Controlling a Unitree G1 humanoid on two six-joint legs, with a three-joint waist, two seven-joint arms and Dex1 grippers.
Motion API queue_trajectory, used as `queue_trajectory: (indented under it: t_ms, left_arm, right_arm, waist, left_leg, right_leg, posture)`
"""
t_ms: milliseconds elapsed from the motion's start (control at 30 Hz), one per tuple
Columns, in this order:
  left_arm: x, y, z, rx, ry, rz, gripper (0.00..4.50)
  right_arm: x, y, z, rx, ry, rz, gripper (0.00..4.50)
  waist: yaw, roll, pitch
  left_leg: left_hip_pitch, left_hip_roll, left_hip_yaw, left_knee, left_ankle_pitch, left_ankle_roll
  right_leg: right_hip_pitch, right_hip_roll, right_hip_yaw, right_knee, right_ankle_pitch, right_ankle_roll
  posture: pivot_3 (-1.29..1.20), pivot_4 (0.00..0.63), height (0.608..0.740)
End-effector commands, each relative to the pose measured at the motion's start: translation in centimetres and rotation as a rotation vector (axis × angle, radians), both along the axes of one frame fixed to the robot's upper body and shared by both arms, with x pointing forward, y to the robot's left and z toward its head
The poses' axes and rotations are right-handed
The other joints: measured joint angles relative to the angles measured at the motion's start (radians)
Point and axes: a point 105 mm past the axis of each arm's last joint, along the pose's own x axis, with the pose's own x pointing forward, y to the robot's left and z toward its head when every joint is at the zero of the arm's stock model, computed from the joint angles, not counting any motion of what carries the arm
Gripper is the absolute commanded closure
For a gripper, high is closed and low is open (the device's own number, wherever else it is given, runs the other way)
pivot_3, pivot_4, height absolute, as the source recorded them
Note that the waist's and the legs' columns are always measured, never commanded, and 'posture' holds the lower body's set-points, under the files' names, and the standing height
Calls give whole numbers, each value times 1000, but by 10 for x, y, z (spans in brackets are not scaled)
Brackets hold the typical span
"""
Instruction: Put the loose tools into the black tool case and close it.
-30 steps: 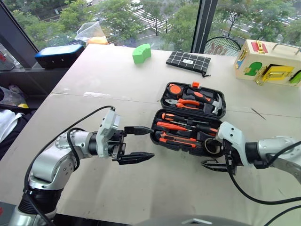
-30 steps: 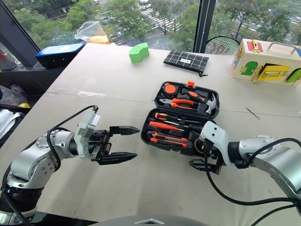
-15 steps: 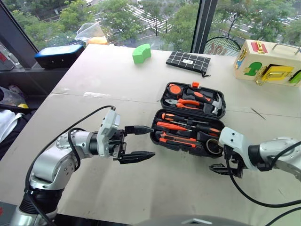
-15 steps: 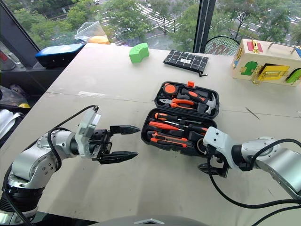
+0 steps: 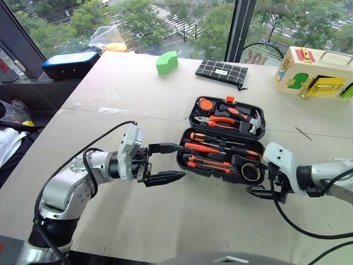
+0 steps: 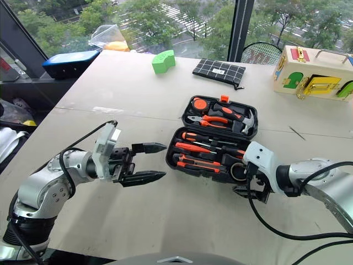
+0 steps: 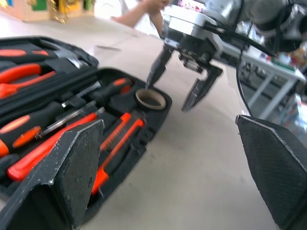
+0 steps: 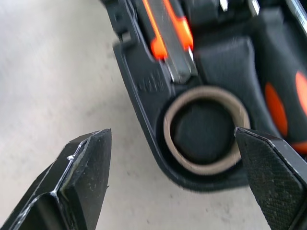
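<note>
Wide pale table under everything. Black tool case lying open near the middle, lid tipped back toward the window with hammer, pliers and round orange tape measure clipped in. Two long screwdrivers seated in the slots of the lower half, utility knife along the near edge, small tape roll in its round recess at the right corner. Cream box with coloured latches at the far right edge, blue-topped box at far left, checked pouch and green block well behind the case. Left gripper level, just beside the case's left end, fingers spread wide, grasping nothing. Right gripper tilted down at the case's right corner, just beside the tape roll, fingers parted and empty.
</note>
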Motion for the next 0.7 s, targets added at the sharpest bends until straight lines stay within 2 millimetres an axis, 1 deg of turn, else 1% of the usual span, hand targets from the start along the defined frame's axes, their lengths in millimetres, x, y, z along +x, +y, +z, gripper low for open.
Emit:
queue_trajectory:
  t_ms: [33,133,167,200,233,300,333,367,400,433,467,500,600,633,700]
  left_arm:
    - [4,3,10,-34,-9,30,0]
    - [12,3,14,-58,8,78,0]
    - [22,4,17,-79,10,133,0]
    - [31,5,20,-96,13,190,0]
    - [45,6,22,-99,16,272,0]
    - [70,9,24,-96,27,412,0]
    - [84,10,26,-93,53,477,0]
    - [101,12,21,-16,79,568,0]
    - [113,14,19,25,105,635,0]
    - [124,14,20,40,135,683,0]
    - [132,12,20,50,166,696,0]
    - [138,8,20,56,189,695,0]
    - [172,3,15,76,240,801,0]
    - [179,2,13,87,243,821,0]
    - [192,-4,7,109,270,822,0]
  right_arm:
    - [-1,1,15,54,-46,-8,356]
    - [-1,3,16,74,-70,-12,356]
    - [7,3,19,100,-116,-42,356]
    - [17,3,25,133,-170,-84,356]
    - [33,-1,34,184,-248,-161,356]
    - [58,-11,48,259,-348,-297,356]
    - [69,-17,54,267,-398,-349,356]
    - [80,-23,57,270,-432,-408,356]
    - [89,-29,59,282,-442,-461,356]
    - [99,-34,59,296,-433,-514,356]
    - [106,-36,62,359,-408,-549,356]
    - [111,-37,63,381,-399,-563,167]
    - [139,-46,61,335,-426,-684,167]
    - [145,-48,59,321,-432,-715,167]
    - [153,-48,48,291,-385,-745,167]
  waist:
    - [-1,0,0]
    - [-1,0,0]
    - [0,0,0]
    - [0,-1,0]
    - [0,-1,0]
    - [-3,-2,1]
    - [-3,-2,1]
    - [-1,-3,1]
    - [1,-5,2]
    - [2,-5,3]
    - [1,-6,3]
    - [1,-6,3]
    - [-1,-5,3]
    - [-1,-5,3]
    - [-4,-6,2]
  left_leg:
    - [0,0,0,0,0,0]
    - [0,0,0,0,0,0]
    - [0,0,-1,0,0,0]
    - [0,0,-1,0,0,0]
    - [0,0,-1,1,0,0]
    - [0,-1,0,2,0,0]
    - [0,-1,0,3,0,0]
    - [0,-2,1,3,0,0]
    - [0,-2,0,3,0,0]
    - [0,-2,-1,4,0,0]
    - [0,-2,-2,4,0,0]
    - [0,-2,-2,3,0,0]
    - [0,-2,0,2,0,0]
    - [-1,-2,0,2,0,0]
    - [-3,-2,1,1,1,-2]
  right_leg:
    - [0,0,0,0,0,0]
    - [0,1,0,0,0,0]
    - [0,1,0,0,0,0]
    - [0,1,-1,0,0,0]
    - [0,1,-1,1,0,0]
    - [0,2,0,2,0,1]
    - [0,2,1,2,0,1]
    - [0,1,2,2,0,1]
    - [0,1,1,2,0,1]
    - [0,2,0,4,0,1]
    - [-1,3,0,4,0,1]
    - [-1,3,0,5,0,1]
    - [-4,2,1,7,0,1]
    - [-6,2,1,9,0,1]
    - [-8,2,2,10,1,1]
  posture:
    - [0,150,740]
    - [0,150,740]
    - [0,150,740]
    - [0,150,740]
    - [0,150,740]
    - [0,150,740]
    - [0,150,740]
    - [0,150,740]
    - [0,150,740]
    - [0,150,740]
    - [0,150,740]
    - [0,150,740]
    - [0,150,740]
    - [0,150,740]
    - [0,150,740]
